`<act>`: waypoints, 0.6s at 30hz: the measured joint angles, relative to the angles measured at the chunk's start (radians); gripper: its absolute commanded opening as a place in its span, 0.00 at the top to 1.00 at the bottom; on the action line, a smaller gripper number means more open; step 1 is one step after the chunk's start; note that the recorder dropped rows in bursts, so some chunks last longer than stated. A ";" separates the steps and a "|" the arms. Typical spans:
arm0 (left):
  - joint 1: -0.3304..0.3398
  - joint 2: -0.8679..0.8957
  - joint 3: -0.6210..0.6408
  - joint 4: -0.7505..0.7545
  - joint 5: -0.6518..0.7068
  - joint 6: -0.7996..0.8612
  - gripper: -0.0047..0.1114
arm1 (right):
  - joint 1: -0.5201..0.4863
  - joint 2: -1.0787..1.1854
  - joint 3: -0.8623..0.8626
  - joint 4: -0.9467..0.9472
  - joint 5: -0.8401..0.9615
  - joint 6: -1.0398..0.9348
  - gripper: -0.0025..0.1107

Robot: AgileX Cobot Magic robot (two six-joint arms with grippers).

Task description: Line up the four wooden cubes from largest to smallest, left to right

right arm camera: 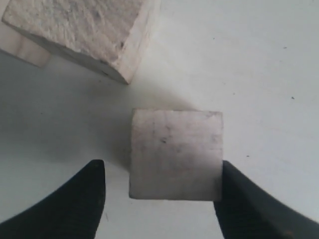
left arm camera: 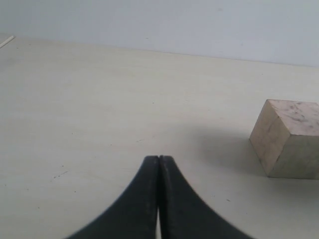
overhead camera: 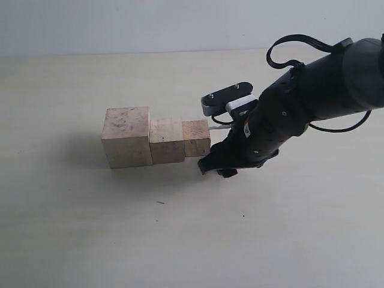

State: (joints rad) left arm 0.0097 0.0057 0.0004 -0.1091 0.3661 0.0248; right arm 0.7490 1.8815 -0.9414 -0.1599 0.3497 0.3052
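Observation:
Three wooden cubes stand touching in a row: the largest [overhead camera: 126, 137] on the left, a middle one [overhead camera: 167, 140], then a smaller one [overhead camera: 197, 138]. The right gripper [overhead camera: 211, 165] hangs low just right of the row and hides the smallest cube there. In the right wrist view the smallest cube [right arm camera: 175, 152] lies between the open right gripper [right arm camera: 162, 169]; one finger touches its side and the other stands a gap away. The third cube [right arm camera: 89, 30] lies just beyond. The left gripper [left arm camera: 159, 158] is shut and empty, with one cube [left arm camera: 289, 139] off to its side.
The pale tabletop [overhead camera: 90, 228] stretches bare around the row, with a light wall [overhead camera: 120, 24] behind. The black right arm [overhead camera: 312, 102] and its cable reach in from the right.

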 measured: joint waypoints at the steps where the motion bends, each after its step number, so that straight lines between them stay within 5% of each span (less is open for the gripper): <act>1: 0.000 0.000 0.000 0.000 0.000 0.000 0.96 | 0.000 0.002 0.000 0.000 0.000 0.000 0.49; 3: 0.000 0.000 0.000 0.000 0.000 0.000 0.96 | 0.000 0.003 -0.003 0.000 0.005 0.004 0.58; 8: 0.000 0.000 0.000 0.000 0.000 0.000 0.96 | 0.000 0.003 -0.053 0.003 0.143 0.006 0.97; 18: 0.000 0.000 0.000 0.000 0.000 0.000 0.96 | -0.042 -0.087 -0.182 0.010 0.362 -0.151 0.98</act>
State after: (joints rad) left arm 0.0097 0.0057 0.0004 -0.1091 0.3661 0.0248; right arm 0.7067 1.7947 -1.1232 -0.1502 0.7117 0.1543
